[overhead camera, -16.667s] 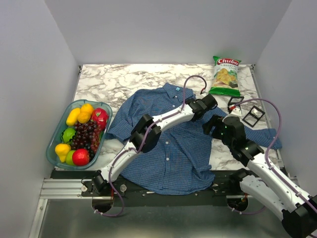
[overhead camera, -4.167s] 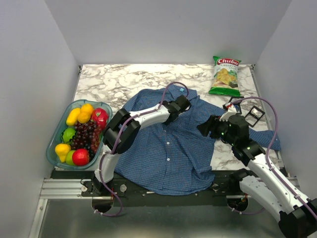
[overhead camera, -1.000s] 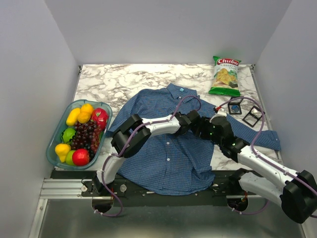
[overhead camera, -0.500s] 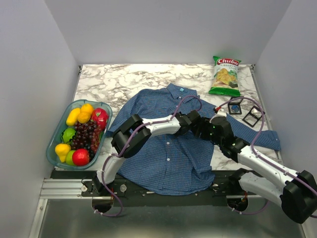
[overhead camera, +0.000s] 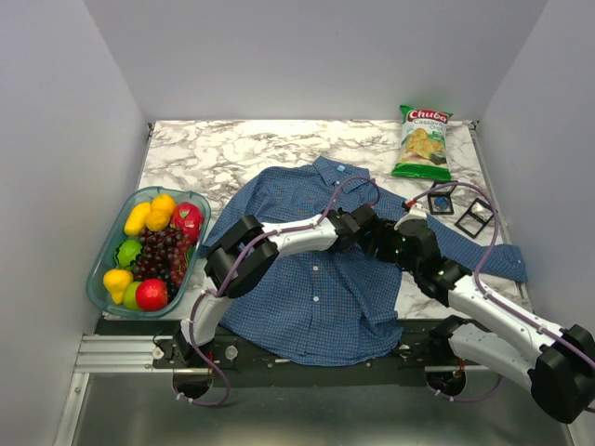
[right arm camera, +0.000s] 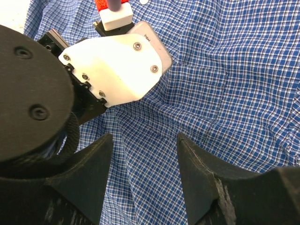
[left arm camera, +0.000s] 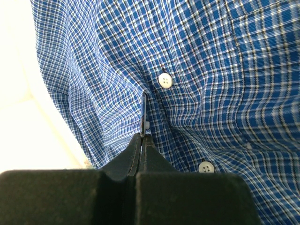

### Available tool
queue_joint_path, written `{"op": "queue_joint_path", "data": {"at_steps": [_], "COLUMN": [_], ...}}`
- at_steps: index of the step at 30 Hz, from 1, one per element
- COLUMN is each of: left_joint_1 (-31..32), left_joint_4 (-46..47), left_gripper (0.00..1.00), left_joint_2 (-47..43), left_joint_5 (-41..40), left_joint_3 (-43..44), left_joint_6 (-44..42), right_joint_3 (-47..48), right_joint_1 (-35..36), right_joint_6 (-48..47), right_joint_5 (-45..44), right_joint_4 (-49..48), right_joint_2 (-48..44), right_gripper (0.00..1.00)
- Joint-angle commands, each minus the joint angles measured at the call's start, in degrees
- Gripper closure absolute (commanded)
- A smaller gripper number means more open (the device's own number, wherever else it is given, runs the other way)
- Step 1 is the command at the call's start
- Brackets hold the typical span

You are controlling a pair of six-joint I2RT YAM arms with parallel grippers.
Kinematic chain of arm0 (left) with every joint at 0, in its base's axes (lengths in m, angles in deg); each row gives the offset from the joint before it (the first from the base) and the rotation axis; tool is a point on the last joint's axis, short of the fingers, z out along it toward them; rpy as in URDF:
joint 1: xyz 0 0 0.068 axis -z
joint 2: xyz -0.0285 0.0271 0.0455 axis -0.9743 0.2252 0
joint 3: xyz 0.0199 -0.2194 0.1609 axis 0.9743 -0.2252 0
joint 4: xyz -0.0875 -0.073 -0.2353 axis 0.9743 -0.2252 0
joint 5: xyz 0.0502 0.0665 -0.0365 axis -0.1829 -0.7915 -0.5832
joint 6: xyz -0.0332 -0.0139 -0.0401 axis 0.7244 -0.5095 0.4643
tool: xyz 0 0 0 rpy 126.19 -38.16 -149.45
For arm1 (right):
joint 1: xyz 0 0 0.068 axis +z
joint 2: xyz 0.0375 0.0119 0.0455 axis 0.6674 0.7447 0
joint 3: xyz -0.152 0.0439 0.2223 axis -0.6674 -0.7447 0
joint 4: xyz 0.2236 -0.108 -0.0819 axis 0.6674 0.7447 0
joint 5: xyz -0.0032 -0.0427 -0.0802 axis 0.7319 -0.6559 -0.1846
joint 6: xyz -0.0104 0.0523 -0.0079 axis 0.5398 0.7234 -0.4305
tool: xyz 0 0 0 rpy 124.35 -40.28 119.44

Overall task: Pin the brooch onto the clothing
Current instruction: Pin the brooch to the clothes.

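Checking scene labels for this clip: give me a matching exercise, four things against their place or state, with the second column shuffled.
Things:
1. left gripper
2. right gripper
3. green printed bag of chips
4. teal plastic tray of fruit

Places or states:
A. far right part of the white marble table
B. shut on a fold of the blue checked button-up shirt
C. at the table's left edge
D. open, above the shirt

Pairs: 1-B; 2-D; 3-A; 4-C

Shirt [overhead camera: 316, 297] chest hidden beneath both arms from above, small black items [overhead camera: 476, 216] beyond too tiny to identify
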Motion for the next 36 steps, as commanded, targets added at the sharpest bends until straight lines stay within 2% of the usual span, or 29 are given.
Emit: {"op": "queue_joint_path", "data": {"at_steps": [1,16,36], "left_joint_1": [8.5,9.5,6.3], "left_joint_4": [2.4,4.2,5.8], "left_gripper": [1.0,1.0,1.0], "left_joint_2": [-3.6,-6.8,-13.7], "left_joint_5": [2.6,8.9,22.1], "left_joint_3": [-0.4,-1.3,-1.6], "left_joint_6": [1.0,3.0,8.3], "right_joint_3": [1.1,1.0,1.2], "right_joint_1": [0.4,0.3,0.4], "right_joint_6": [0.8,0.8,0.6], "right_joint_5": [-2.8,-3.1,-3.9], "right_joint_4": [-5.2,-4.8,-4.0], "right_joint_2": [0.8,0.9,0.3], "right_gripper": [0.35,0.35,0.34]}}
